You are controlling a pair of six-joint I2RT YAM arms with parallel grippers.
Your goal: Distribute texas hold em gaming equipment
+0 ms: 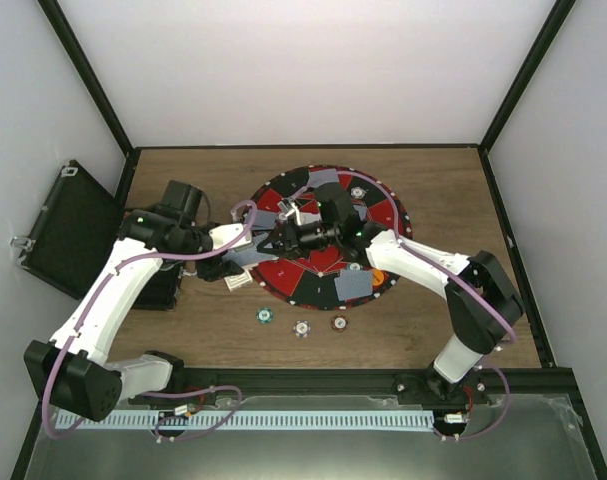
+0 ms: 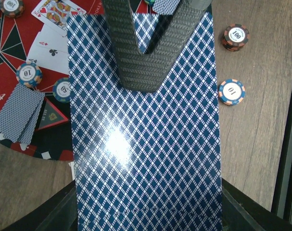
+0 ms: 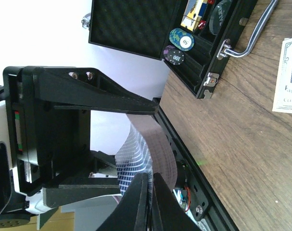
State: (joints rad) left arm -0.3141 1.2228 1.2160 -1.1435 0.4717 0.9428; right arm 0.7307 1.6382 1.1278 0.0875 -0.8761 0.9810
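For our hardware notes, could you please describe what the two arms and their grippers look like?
The left arm and right arm have white links, black joints, small green lights and a lilac cable each. The left gripper's fingers are black and angular; the right gripper's fingers black, tapering.

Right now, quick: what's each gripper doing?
Left gripper: holding the card deck.
Right gripper: closed, pinching the top card off it.

One mat (image 1: 318, 265), one black case (image 1: 68, 225), three chips (image 1: 301, 327) on the table (image 1: 433, 180) (more on the mat)
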